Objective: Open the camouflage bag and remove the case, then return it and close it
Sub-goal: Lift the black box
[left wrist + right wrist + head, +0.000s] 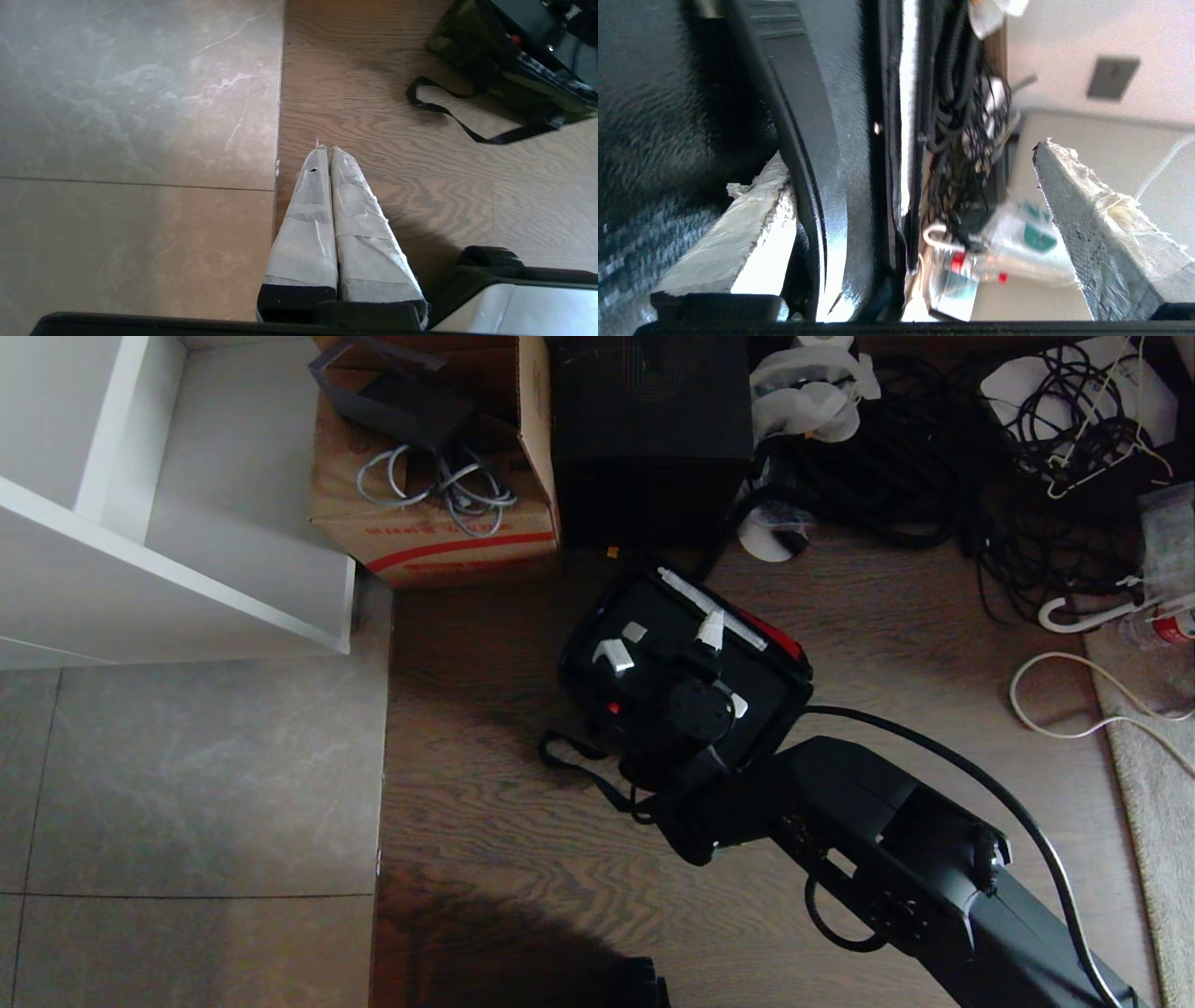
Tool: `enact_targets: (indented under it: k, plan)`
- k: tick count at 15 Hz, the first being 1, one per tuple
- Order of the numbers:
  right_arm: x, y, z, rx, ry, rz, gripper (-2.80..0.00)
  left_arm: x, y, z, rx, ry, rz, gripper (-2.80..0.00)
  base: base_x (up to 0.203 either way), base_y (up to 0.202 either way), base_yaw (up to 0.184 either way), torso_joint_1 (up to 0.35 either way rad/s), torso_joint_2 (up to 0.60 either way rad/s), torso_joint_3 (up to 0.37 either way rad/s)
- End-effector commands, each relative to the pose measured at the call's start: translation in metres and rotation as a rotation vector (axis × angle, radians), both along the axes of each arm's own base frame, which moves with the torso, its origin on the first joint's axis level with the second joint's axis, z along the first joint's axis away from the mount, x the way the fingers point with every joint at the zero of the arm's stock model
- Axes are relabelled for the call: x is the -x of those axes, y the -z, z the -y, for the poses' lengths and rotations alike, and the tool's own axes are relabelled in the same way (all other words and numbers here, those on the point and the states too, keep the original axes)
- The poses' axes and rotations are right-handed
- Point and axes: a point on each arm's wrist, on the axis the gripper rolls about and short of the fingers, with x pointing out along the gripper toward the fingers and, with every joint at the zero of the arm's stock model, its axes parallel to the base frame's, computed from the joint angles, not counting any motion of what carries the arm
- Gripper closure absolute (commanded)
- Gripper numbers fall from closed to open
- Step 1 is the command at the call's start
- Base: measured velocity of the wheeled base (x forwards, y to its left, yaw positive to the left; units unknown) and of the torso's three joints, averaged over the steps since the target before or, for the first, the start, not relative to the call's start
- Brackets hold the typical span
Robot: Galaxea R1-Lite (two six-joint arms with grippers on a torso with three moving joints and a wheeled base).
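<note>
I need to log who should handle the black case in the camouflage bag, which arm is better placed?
Right. The right gripper is already over the open camouflage fabric bag, jaws wide around the rigid black case. The left gripper is shut, off over the floor beside the bag.

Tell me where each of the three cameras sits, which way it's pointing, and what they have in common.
Head view: high on the robot, facing down at the floor; the right arm reaches to the camouflage bag.
Left wrist view: behind the shut left gripper, facing the floor beside the bag.
Right wrist view: behind the open right gripper, close against the case.
Shared: head and left wrist views both show the bag and its black strap.
</note>
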Motion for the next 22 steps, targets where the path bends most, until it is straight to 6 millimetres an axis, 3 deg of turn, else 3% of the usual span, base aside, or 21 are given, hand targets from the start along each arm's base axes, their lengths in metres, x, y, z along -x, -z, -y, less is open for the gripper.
enact_targets:
  k: [1, 6, 10, 17, 22]
  plan:
    - [-0.009, 0.004, 0.006, -0.014, 0.058, -0.003, -2.8, 0.0, 0.0, 0.0, 0.001, -0.001, 0.002, 0.0, 0.0, 0.0, 0.0, 0.0, 0.0, 0.0]
    - [-0.016, 0.008, 0.014, -0.053, 0.126, -0.006, -2.8, 0.0, 0.0, 0.0, 0.001, -0.001, 0.0, 0.0, 0.0, 0.0, 0.0, 0.0, 0.0, 0.0]
    - [-0.017, 0.037, 0.013, -0.028, 0.11, -0.031, -2.8, 0.0, 0.0, 0.0, 0.001, -0.001, 0.002, 0.0, 0.0, 0.0, 0.0, 0.0, 0.0, 0.0]
    - [-0.028, 0.054, 0.024, 0.028, 0.119, -0.073, -2.8, 0.0, 0.0, 0.0, 0.001, -0.001, 0.001, 0.0, 0.0, 0.0, 0.0, 0.0, 0.0, 0.0]
    - [-0.025, 0.077, 0.023, 0.035, 0.107, -0.082, -2.8, 0.0, 0.0, 0.0, 0.001, -0.001, 0.0, 0.0, 0.0, 0.0, 0.0, 0.0, 0.0, 0.0]
